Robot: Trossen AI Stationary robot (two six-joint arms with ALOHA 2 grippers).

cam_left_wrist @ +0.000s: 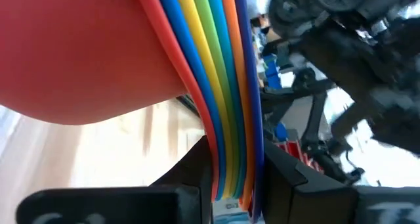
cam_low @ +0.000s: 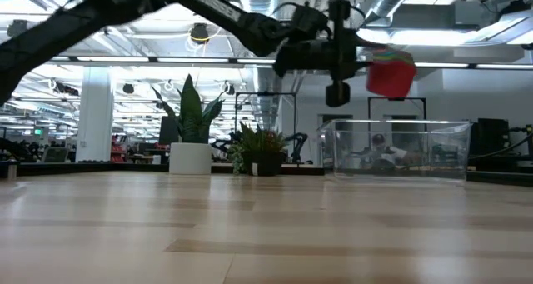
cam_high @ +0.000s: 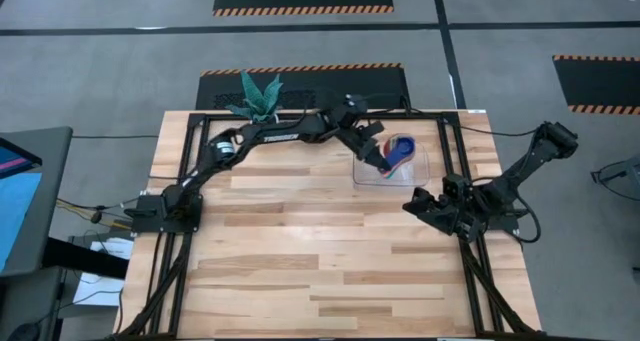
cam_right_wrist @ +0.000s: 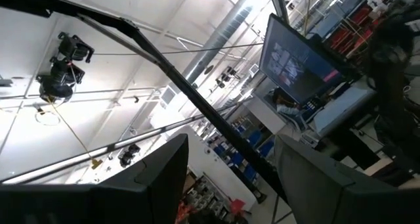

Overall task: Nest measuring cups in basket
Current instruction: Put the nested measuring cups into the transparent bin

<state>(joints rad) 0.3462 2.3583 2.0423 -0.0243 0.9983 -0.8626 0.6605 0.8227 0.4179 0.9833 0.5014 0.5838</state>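
Here the left tool (cam_high: 385, 159) clamps the nested measuring cups (cam_high: 402, 151) above the basket (cam_high: 420, 173).

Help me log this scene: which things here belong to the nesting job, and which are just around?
In the job:
- nested measuring cups, handles stacked, held over the basket
- clear basket
- left gripper, shut on the cups' handles

Just around:
- green leafy plant at the table's far edge
- white plant pot
- right gripper, open, waiting near the basket

Light wooden table (cam_high: 300, 251), plank-surfaced. Resting on it: clear plastic basket (cam_high: 362, 174) near the far right; potted plant (cam_high: 258, 98) at the far edge.
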